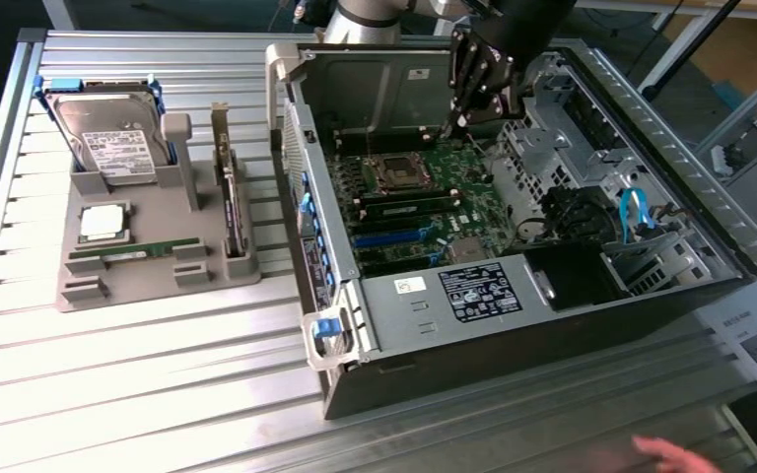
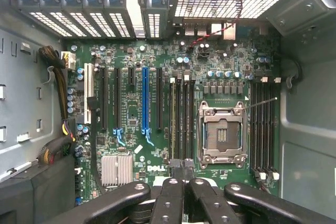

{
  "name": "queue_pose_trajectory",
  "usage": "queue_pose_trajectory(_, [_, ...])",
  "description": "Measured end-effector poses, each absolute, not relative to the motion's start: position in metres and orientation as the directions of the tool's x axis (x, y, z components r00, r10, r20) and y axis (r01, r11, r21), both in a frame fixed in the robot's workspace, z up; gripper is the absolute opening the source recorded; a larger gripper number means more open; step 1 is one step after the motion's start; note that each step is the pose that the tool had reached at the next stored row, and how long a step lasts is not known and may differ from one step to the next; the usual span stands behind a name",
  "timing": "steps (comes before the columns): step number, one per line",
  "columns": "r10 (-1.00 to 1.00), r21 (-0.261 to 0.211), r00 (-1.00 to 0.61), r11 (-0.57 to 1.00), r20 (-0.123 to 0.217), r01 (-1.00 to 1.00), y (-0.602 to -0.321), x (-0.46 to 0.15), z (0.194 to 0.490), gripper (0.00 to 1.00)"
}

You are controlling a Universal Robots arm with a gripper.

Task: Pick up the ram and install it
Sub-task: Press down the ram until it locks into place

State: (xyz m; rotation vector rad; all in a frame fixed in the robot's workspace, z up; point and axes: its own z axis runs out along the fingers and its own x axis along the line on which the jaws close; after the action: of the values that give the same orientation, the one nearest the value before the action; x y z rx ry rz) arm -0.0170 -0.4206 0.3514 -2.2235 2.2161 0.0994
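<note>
The ram [image 1: 118,253] lies flat in the grey holder [image 1: 83,291] on the tabletop [image 1: 155,374], at the exterior view's left, in the groove just in front of the square processor chip [image 1: 103,223]. It is well apart from me. My fingers [image 1: 468,118] hang over the open computer case [image 1: 484,325], clenched tip to tip with nothing between them.

The pickup is the step in hand, as I judge it, and not yet started. To do it well I would need the fingers released before I come down on the stick. I would take it across its thin faces near the middle, so it hangs level and does not swing. It sits low in its groove, so a straight lift looks safer than a drag. The upright expansion card [image 1: 230,212] stands close by and I should keep off it.

The exterior view gives me the holder, the ram and how far off I am. It also shows a person's hand [image 1: 674,455] at the near edge. The wrist view looks straight down on the motherboard [image 2: 134,111]. There I see the open processor socket [image 2: 221,135], the long memory slots [image 2: 181,119] beside it, and my fingers [image 2: 179,167] pressed together.
</note>
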Motion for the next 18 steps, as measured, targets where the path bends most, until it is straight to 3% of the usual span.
queue_pose_trajectory(8, [-0.999,0.044,-0.008,0.006,-0.045,-0.999,-0.4205,-0.017,0.3513,0.1])
queue_pose_trajectory(18, [-0.981,0.044,-0.191,0.189,-0.045,-0.981,-0.4206,-0.017,0.3513,0.1])
